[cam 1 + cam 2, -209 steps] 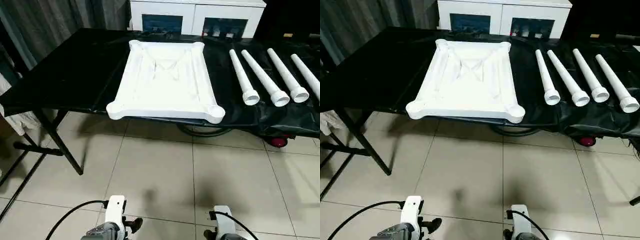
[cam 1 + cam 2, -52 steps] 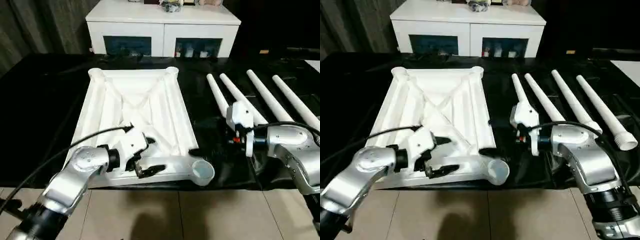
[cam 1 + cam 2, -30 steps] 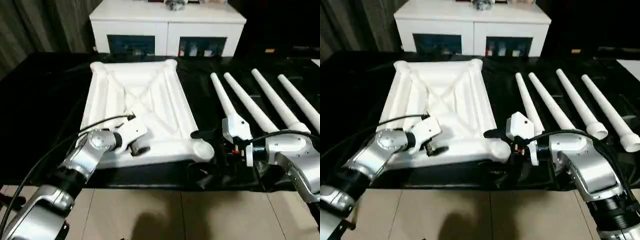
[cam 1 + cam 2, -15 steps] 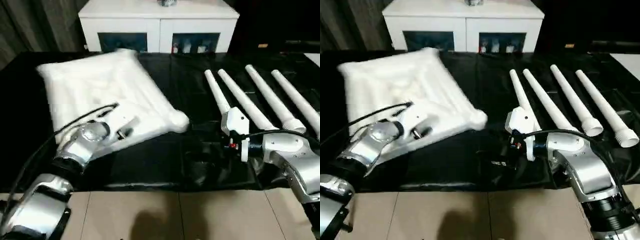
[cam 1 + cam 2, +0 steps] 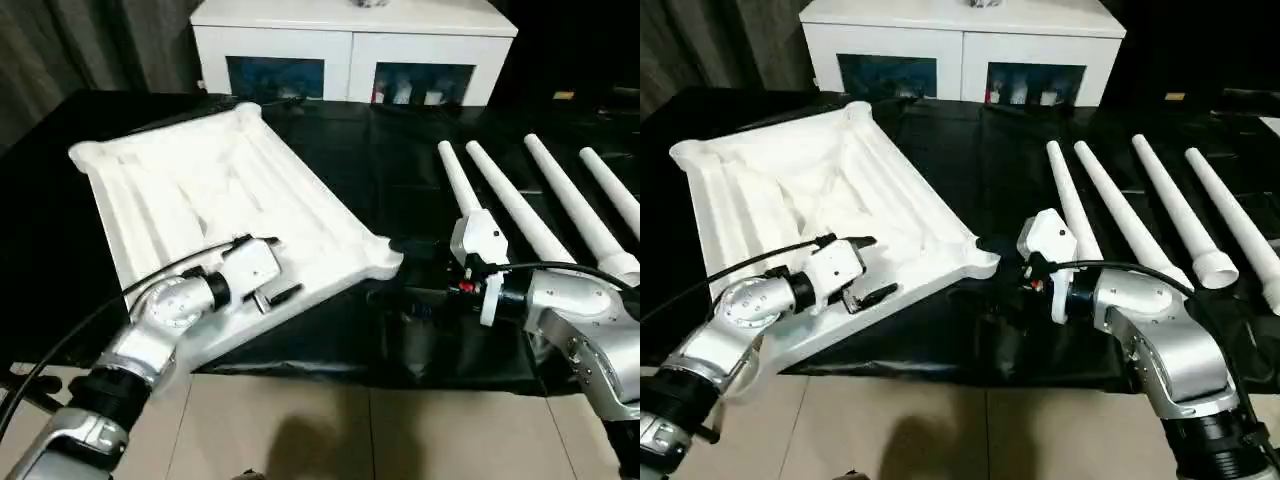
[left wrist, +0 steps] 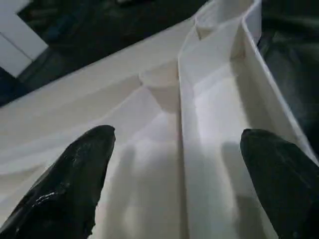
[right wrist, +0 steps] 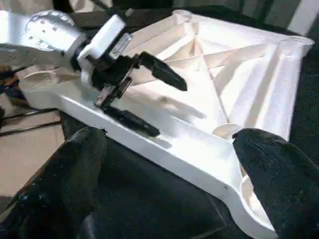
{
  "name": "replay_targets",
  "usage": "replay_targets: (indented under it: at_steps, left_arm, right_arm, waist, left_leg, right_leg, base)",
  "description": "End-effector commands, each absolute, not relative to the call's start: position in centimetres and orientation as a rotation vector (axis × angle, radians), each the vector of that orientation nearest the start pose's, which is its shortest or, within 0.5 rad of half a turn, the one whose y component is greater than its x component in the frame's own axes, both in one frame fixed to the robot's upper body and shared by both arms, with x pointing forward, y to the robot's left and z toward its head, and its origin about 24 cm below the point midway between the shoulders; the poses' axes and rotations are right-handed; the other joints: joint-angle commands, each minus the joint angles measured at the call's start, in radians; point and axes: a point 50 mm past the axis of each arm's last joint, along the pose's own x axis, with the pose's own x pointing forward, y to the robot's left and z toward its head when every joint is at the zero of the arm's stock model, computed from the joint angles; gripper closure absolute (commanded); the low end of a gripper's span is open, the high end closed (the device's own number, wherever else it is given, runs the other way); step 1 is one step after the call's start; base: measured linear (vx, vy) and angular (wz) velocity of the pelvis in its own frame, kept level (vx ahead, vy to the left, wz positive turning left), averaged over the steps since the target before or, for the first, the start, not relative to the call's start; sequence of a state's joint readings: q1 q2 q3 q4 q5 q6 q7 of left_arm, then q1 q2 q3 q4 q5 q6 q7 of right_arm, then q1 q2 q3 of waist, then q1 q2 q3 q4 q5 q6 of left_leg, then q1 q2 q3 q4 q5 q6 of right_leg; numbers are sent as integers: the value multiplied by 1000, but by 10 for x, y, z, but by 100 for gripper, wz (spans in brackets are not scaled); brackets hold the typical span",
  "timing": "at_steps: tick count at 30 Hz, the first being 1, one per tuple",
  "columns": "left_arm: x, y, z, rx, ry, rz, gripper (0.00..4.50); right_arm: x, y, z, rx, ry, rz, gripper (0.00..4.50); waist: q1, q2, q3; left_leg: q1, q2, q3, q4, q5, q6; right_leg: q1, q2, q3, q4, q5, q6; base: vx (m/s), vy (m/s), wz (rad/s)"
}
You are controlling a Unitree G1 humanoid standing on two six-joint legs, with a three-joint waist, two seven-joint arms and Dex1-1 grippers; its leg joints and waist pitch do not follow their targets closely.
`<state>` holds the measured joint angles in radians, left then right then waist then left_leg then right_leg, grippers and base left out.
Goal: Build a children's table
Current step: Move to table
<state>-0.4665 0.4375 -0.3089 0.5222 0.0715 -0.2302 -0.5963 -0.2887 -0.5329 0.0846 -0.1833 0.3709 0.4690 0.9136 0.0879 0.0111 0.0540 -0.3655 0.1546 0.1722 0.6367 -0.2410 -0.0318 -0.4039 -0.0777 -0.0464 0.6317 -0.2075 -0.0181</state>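
**Top sat skewed, L claw over its near rim**

Tabletop (image 5: 190,190) lay ribs-up on the black table (image 5: 60,250), left side, long axis running far-left to near-right. L gripper (image 5: 275,270) hung wide open, both fingers above the tabletop just inside the near short rim, gripping nothing. R gripper (image 7: 164,189), also wide and empty, faced the near-right corner socket (image 5: 385,262) from the right. Four legs (image 5: 500,205) lay far-right, closest to the R arm.

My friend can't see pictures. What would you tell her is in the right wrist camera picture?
A white table top lies ribbed side up on a black-covered table, one rounded corner socket nearest the camera. The left gripper hovers open over its near edge, both black fingers above the ribbed side, inside the rim. The right gripper's own black fingers frame the view, spread wide.
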Motion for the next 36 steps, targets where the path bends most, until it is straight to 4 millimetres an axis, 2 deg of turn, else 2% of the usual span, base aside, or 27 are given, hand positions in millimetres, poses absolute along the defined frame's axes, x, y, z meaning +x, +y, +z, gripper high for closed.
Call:
replay_targets:
  at_steps: [1, 3, 4, 5, 7, 11, 14, 16, 18, 19, 20, 22, 23, 24, 25, 26, 27, 28, 29, 30, 31, 32, 33, 34, 36]
  left_arm:
    - [324, 154, 62, 652, 25, -773, 0]
    - [330, 158, 62, 668, 32, -721, 0]
    - [331, 159, 62, 670, 35, -713, 0]
    - [334, 162, 61, 697, 43, -700, 0]
    - [336, 168, 58, 747, 78, -689, 0]
    - [342, 181, 55, 837, 139, -632, 0]
    - [351, 190, 62, 881, 125, -542, 0]
    - [356, 191, 75, 837, 65, -490, 0]
    - [358, 188, 96, 666, -17, -468, 0]
    - [358, 188, 96, 666, -17, -468, 0]
    - [351, 181, 107, 522, -62, -566, 0]
    - [340, 174, 109, 477, -59, -704, 0]
    - [340, 174, 109, 477, -59, -704, 0]
    - [328, 169, 108, 468, -25, -819, 0]
    - [324, 168, 107, 468, -11, -850, 0]
    - [313, 165, 104, 471, 35, -932, 0]
    - [299, 161, 102, 467, 76, -1002, 0]
    - [299, 161, 102, 467, 76, -1002, 0]
    - [296, 160, 102, 457, 76, -1007, 0]
    - [298, 159, 105, 428, 52, -948, 0]
    - [302, 160, 108, 390, -3, -822, 0]
    - [306, 161, 111, 356, -54, -709, 0]
    - [307, 163, 111, 254, -75, -590, 0]
    - [306, 164, 111, 186, -78, -524, 0]
    - [302, 168, 109, 100, -78, -399, 0]
  right_arm:
    - [276, -161, 128, -183, 137, 1026, 3]
    - [280, -159, 128, -187, 135, 1006, 3]
    - [280, -159, 128, -188, 135, 1002, 3]
    - [282, -159, 129, -189, 134, 997, 3]
    - [283, -159, 128, -197, 136, 988, 3]
    - [285, -160, 126, -218, 143, 968, 3]
    - [286, -158, 127, -208, 136, 960, 3]
    - [286, -158, 129, -199, 130, 961, 3]
    - [284, -157, 130, -186, 129, 977, 3]
    - [284, -157, 130, -186, 129, 977, 3]
    - [281, -156, 130, -186, 135, 1001, 3]
    - [280, -156, 129, -194, 142, 1016, 3]
    - [280, -156, 129, -194, 142, 1016, 3]
    - [279, -156, 128, -198, 146, 1022, 3]
    - [279, -156, 128, -198, 147, 1023, 3]
    - [279, -155, 127, -199, 148, 1021, 3]
    - [281, -156, 127, -202, 147, 996, 3]
    - [281, -156, 127, -202, 147, 996, 3]
    - [283, -156, 127, -205, 146, 979, 3]
    - [287, -157, 127, -211, 133, 924, 3]
    - [294, -158, 127, -211, 116, 818, 3]
    - [300, -159, 126, -210, 104, 725, 3]
    - [306, -161, 126, -204, 75, 593, 3]
    - [308, -162, 126, -199, 57, 512, 3]
    - [308, -160, 122, -110, 77, 455, 3]
  waist:
    - [-4, -12, -63]
    - [-3, -10, -64]
    - [-7, -11, -62]
    - [-7, -17, -64]
    - [-6, -13, -63]
    - [-7, -12, -65]
    - [-11, -14, -65]
    - [-15, -13, -65]
    - [-17, -10, -67]
    - [-17, -10, -67]
    - [-18, -14, -67]
    - [-16, -12, -66]
    - [-14, -13, -66]
    - [-15, -13, -65]
    - [-14, -18, -65]
    - [-12, -15, -65]
    - [-16, -12, -59]
    - [-17, -11, -61]
    - [-21, -10, -57]
    - [-22, -10, -56]
    - [-21, 6, -54]
    - [-28, -2, -52]
    - [-28, 2, -54]
    - [-29, -3, -53]
    - [-32, -3, -55]
  left_leg:
    - [12, 78, -26, -88, -43, 61]
    - [15, 77, -25, -88, -54, 50]
    - [13, 74, -24, -88, -56, 49]
    - [13, 73, -25, -89, -58, 43]
    - [13, 72, -25, -90, -62, 36]
    - [11, 72, -27, -88, -40, 36]
    - [9, 71, -29, -89, -54, 34]
    - [9, 71, -28, -90, -68, 25]
    - [11, 73, -28, -89, -57, 21]
    - [11, 73, -28, -89, -57, 21]
    - [9, 75, -27, -88, -40, 28]
    - [9, 75, -24, -88, -24, 38]
    - [8, 77, -24, -88, -24, 44]
    - [9, 75, -22, -88, -31, 49]
    - [11, 77, -21, -89, -29, 49]
    - [9, 79, -23, -90, -28, 50]
    - [10, 76, -21, -93, -41, 50]
    - [10, 77, -22, -93, -46, 44]
    - [11, 75, -19, -94, -68, 39]
    - [11, 75, -20, -95, -80, 32]
    - [16, 75, -18, -96, -108, 11]
    - [18, 73, -16, -97, -135, -12]
    - [18, 73, -16, -96, -140, -23]
    - [17, 72, -16, -97, -151, -42]
    - [7, 71, -21, -100, -149, -45]
  right_leg:
    - [53, -81, 50, -57, -3, -249]
    - [50, -80, 50, -60, -20, -241]
    - [49, -75, 50, -62, -25, -237]
    - [52, -77, 49, -62, -35, -229]
    - [50, -78, 50, -64, -51, -218]
    - [50, -76, 50, -59, -3, -215]
    - [53, -77, 49, -60, -11, -215]
    - [54, -79, 50, -62, -33, -219]
    - [54, -82, 49, -58, -12, -244]
    - [54, -82, 49, -58, -12, -244]
    - [54, -81, 48, -54, 27, -263]
    - [51, -79, 47, -51, 49, -279]
    - [51, -80, 47, -49, 49, -282]
    - [50, -80, 47, -51, 39, -277]
    - [51, -82, 48, -49, 34, -276]
    - [51, -84, 48, -47, 18, -268]
    - [46, -77, 48, -53, -10, -261]
    - [49, -80, 48, -52, -17, -260]
    - [44, -74, 48, -59, -48, -256]
    - [45, -75, 49, -61, -65, -254]
    - [39, -73, 50, -67, -92, -254]
    - [38, -68, 50, -73, -114, -255]
    - [39, -68, 51, -73, -118, -254]
    - [40, -70, 52, -78, -130, -252]
    - [49, -70, 52, -73, -136, -233]
  base:
    - [0, 0, 0]
    - [0, 0, 0]
    - [0, 0, 0]
    - [0, 0, 0]
    - [0, 0, 0]
    - [0, 0, 0]
    - [0, 0, 0]
    - [0, 0, 0]
    - [0, 0, 0]
    - [0, 0, 0]
    - [0, 0, 0]
    - [0, 0, 0]
    - [0, 0, 0]
    - [0, 0, 0]
    - [0, 0, 0]
    - [0, 0, 0]
    - [0, 0, 0]
    - [0, 0, 0]
    - [0, 0, 0]
    - [0, 0, 0]
    - [0, 0, 0]
    - [0, 0, 0]
    - [0, 0, 0]
    - [0, 0, 0]
    - [0, 0, 0]
